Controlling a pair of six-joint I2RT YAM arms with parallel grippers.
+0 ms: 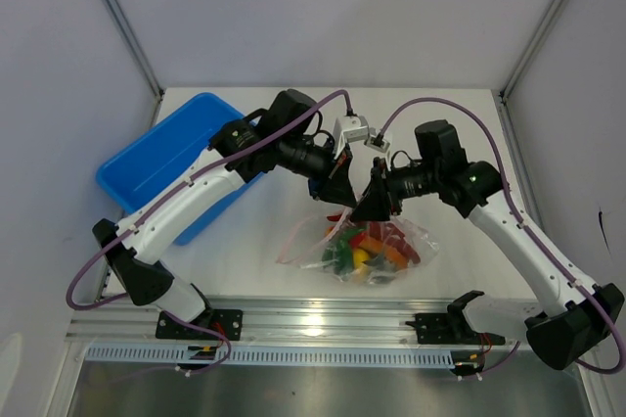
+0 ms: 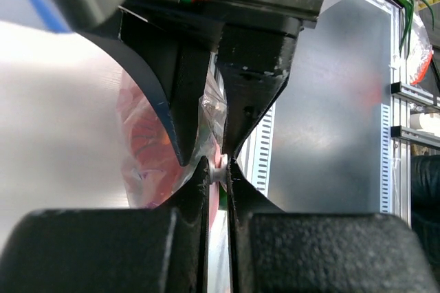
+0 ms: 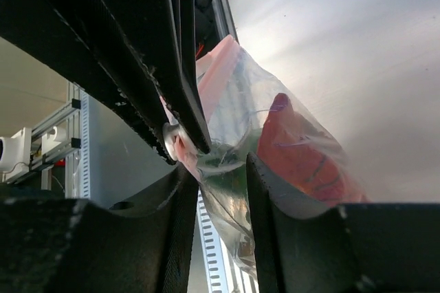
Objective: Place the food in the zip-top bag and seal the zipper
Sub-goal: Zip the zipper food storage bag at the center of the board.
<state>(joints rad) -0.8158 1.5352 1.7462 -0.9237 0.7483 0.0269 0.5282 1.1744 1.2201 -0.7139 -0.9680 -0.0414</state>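
With only the left one pinching the far edge of the zip-top bag (image 1: 377,241), both tools are meeting over the middle of the surface (image 1: 249,265). The left tool (image 1: 340,185) is reaching in from the left, and in its own wrist view its jaws are pressing almost together on the bag's pink zipper strip. The right tool (image 1: 373,204) is reaching in from the right. Its jaws are standing slightly apart with bunched film filling the gap, but it is still closing, not yet clamping the bag. The two sets of fingertips are sitting just beside each other on the same stretch of plastic.

The bag's body is resting on the surface just near of the tools, and the food (image 1: 364,253) is lying inside it as a heap of red, green, orange and yellow pieces. No piece is showing outside the bag in the overhead view, so the loading part is looking finished. The blue bin (image 1: 161,158) is sitting well apart at the far left.

What is remaining, by my reading, is the seal. The zipper (image 3: 216,66) is showing as a pink strip by the gripped edge, but whether it is pressed closed along its length cannot be told from these views. The tools are looking placed to work on that edge.
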